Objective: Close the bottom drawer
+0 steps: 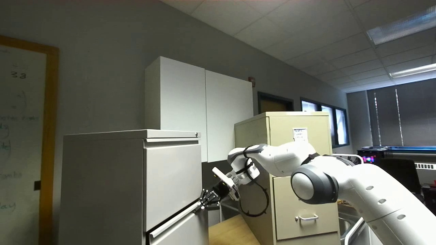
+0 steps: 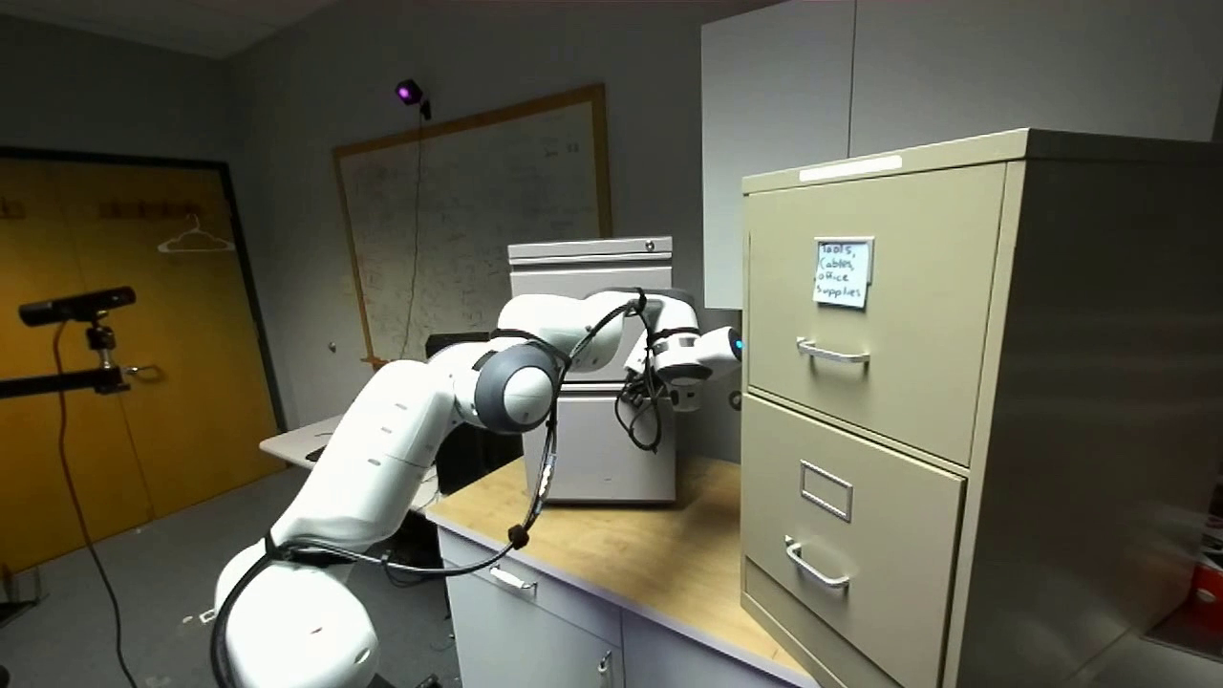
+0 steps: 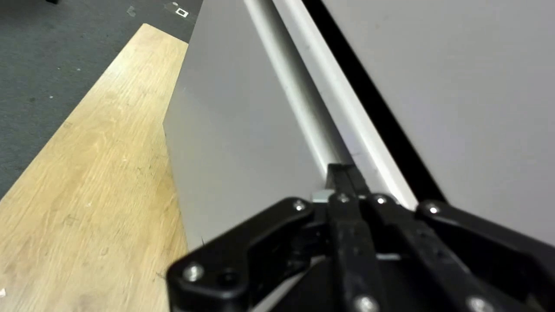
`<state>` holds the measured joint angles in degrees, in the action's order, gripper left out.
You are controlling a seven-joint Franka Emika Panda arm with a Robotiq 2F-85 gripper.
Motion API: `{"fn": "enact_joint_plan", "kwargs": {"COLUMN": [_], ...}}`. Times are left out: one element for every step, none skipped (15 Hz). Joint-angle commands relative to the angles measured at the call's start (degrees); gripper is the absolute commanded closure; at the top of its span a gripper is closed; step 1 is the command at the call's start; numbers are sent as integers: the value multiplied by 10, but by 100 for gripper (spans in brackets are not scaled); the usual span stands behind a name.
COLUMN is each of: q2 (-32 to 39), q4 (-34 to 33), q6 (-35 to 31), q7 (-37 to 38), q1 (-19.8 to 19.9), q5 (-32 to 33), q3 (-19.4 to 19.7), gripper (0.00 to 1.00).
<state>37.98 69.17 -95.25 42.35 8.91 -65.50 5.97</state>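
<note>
The bottom drawer (image 1: 184,231) is the pale grey-white lower front of the white cabinet; it also shows in an exterior view (image 2: 611,468) and in the wrist view (image 3: 234,125). It stands slightly out, with a narrow dark gap between its top lip and the upper drawer front (image 1: 173,180). The drawer's inside is only a black strip. My gripper (image 1: 202,201) is at the drawer's top edge near its far end. In the wrist view, the gripper (image 3: 345,175) has its fingers together, with the tips at the grooved handle strip; contact cannot be told for certain. Nothing shows between the fingers.
The white cabinet stands on a wooden countertop (image 2: 650,573); the countertop also shows in the wrist view (image 3: 95,195). A beige filing cabinet (image 2: 869,401) with handles stands close beside the arm. White wall cabinets (image 1: 182,98) hang behind. A cable loop (image 1: 267,204) hangs from the wrist.
</note>
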Motion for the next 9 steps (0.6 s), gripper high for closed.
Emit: {"fn": "enact_joint_plan", "kwargs": {"q2": [54,65,74,85,95,103,109,116,123], "q4": [-131,-151,-169,-187,-204,-220,-236,-252,-268], "q6": [11,13,14,16,18,28,37,45,51], "q7": [69,75,82,88,93,101,107,114,122], "q1": [2,3,3,3,4,6,8,10,12], "q5": [7,14,20,26,31,32,32,34,33], "q3": [-21,-24,-28,-32,-36,-39,-42,-45,-49], "gripper": [100,100,100,100,100,100,100,100,100]}}
